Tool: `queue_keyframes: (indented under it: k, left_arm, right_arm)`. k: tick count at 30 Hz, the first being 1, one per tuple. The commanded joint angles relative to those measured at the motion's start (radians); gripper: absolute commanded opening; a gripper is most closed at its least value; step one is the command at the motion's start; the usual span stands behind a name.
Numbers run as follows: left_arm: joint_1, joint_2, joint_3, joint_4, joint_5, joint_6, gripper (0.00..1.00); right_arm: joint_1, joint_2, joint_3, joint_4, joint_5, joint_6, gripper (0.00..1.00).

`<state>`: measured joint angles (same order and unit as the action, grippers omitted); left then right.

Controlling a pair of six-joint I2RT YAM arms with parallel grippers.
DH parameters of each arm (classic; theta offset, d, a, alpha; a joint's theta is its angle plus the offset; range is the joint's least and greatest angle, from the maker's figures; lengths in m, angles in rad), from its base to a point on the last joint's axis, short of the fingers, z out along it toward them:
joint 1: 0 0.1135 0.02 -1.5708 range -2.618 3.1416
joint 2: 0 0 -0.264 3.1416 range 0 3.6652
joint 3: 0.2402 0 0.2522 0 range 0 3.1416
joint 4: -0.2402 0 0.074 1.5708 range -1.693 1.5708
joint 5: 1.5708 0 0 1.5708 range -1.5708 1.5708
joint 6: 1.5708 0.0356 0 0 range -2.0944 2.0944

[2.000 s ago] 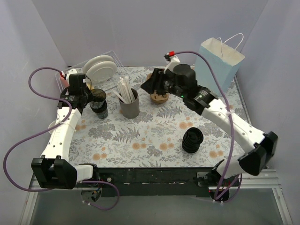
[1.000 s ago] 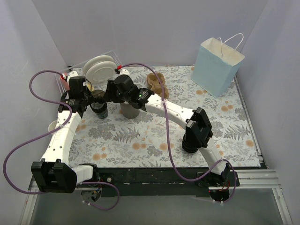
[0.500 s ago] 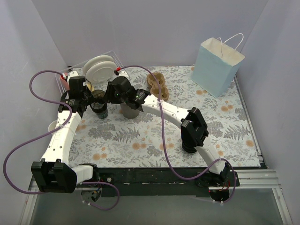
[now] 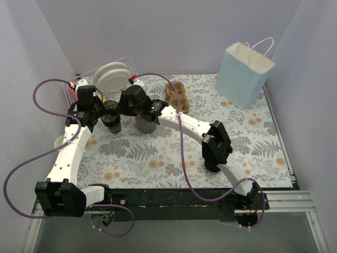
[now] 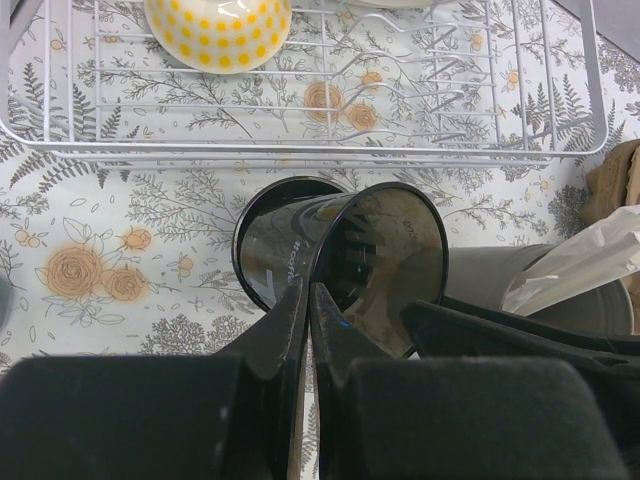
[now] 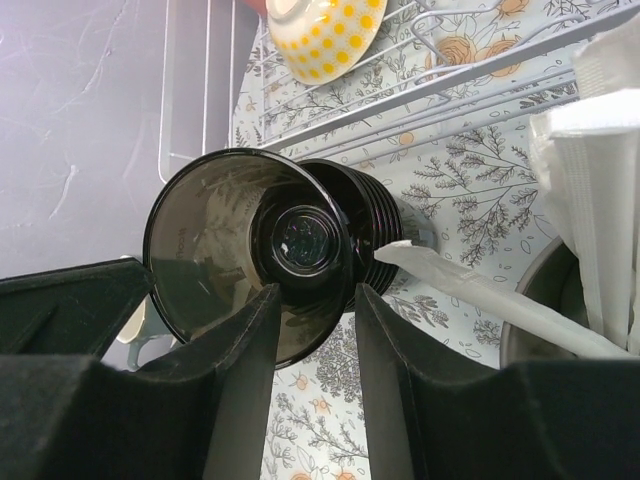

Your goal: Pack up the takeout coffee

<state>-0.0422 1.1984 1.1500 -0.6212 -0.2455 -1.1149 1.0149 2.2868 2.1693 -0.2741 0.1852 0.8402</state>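
My left hand [image 5: 307,295] is pinched fully together, its tips up at the rim of the tilted top cup. I judge it is there to hold that cup by its rim, though I cannot tell if a thin wall is nipped between the fingers. My right hand [image 6: 316,298] reaches across from the other side, fingers apart, with the rim of the top black cup [image 6: 225,235] in the gap. Whether they press on it I cannot tell.

That cup tilts off the stack with no lid on it, at the far left of the bench [image 4: 158,158]. It is just in front of the dish rack [image 5: 300,152] and beside the grey holder [image 5: 480,275]. I take it to be the one meant for the takeout coffee, so one hand holds it up for the other to take over. The paper bag [image 4: 243,71] stands well apart at the far right, open-topped for packing.
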Motion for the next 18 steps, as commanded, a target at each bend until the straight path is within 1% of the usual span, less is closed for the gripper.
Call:
queue_keyframes:
  k: [1, 5, 8, 9, 11, 12, 14, 15, 17, 18]
  left_arm:
    - [0.002, -0.036, -0.013, 0.008, 0.012, 0.001, 0.0]
    - [0.002, -0.037, -0.016, 0.008, 0.017, 0.0, 0.0]
    - [0.002, -0.042, -0.019, 0.009, 0.017, -0.002, 0.0]
    - [0.002, -0.042, -0.018, 0.009, 0.015, -0.002, 0.0]
    - [0.002, -0.043, -0.018, 0.008, 0.015, -0.002, 0.0]
    - [0.002, -0.045, -0.015, 0.006, 0.015, -0.002, 0.0]
    - [0.002, -0.045, -0.01, 0.003, 0.017, 0.0, 0.0]
    - [0.002, -0.045, -0.007, 0.0, 0.018, 0.0, 0.0]
    - [0.002, -0.046, 0.007, -0.008, 0.023, -0.002, 0.0]
    - [0.004, -0.046, 0.02, -0.014, 0.025, 0.0, 0.0]
  right_arm:
    - [0.005, 0.023, 0.075, -0.023, 0.033, 0.026, 0.43]
    - [0.005, 0.03, 0.07, -0.024, 0.031, 0.036, 0.42]
    - [0.007, 0.028, 0.058, -0.001, 0.025, 0.039, 0.35]
    - [0.005, 0.028, 0.058, 0.003, 0.026, 0.039, 0.31]
    - [0.005, 0.019, 0.049, 0.016, 0.033, 0.036, 0.27]
    - [0.005, 0.014, 0.044, 0.022, 0.033, 0.034, 0.22]
    - [0.005, -0.003, 0.026, 0.042, 0.037, 0.03, 0.17]
    - [0.005, -0.009, 0.018, 0.049, 0.039, 0.03, 0.12]
    - [0.005, -0.032, -0.012, 0.073, 0.034, 0.037, 0.09]
    - [0.005, -0.05, -0.038, 0.096, 0.02, 0.043, 0.04]
